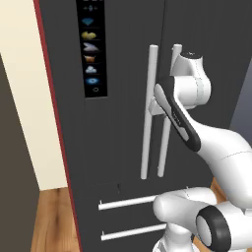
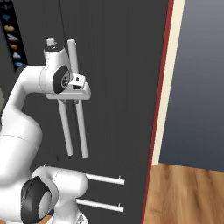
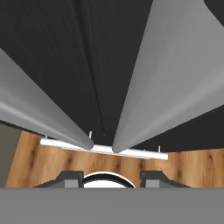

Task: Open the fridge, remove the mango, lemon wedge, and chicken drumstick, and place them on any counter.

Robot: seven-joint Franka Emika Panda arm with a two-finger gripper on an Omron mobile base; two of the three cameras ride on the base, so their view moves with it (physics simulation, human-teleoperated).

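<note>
We are at the fridge (image 1: pixel 123 98), its two doors shut, so the mango, lemon wedge and chicken drumstick are presumably inside and we cannot see them. Our gripper (image 2: pixel 70 101) hangs at the two long silver bar handles (image 1: pixel 149 113) that run side by side down the middle seam, about a third of the way down their length. In the right base view the hand sits just in front of the bars, its short fingers pointing downward along them. In the hand view the two handles sweep past on either side of the seam, and our dark fingertips (image 3: pixel 70 178) stand apart at the bottom, roughly half open, with nothing between them. We cannot tell from these views whether a finger touches a bar.

The step in hand, as we judge it, is getting a hold on one handle to pull a door open. To do it well we should pick one bar, not straddle both, and turn the hand so the fingers close across the bar instead of running along it. We should grip well away from the hinge edge, then pull in an arc that follows the door's swing, letting the base back off so the arm does not block it. The drawer handles (image 1: pixel 129 202) below stay out of this.
</note>
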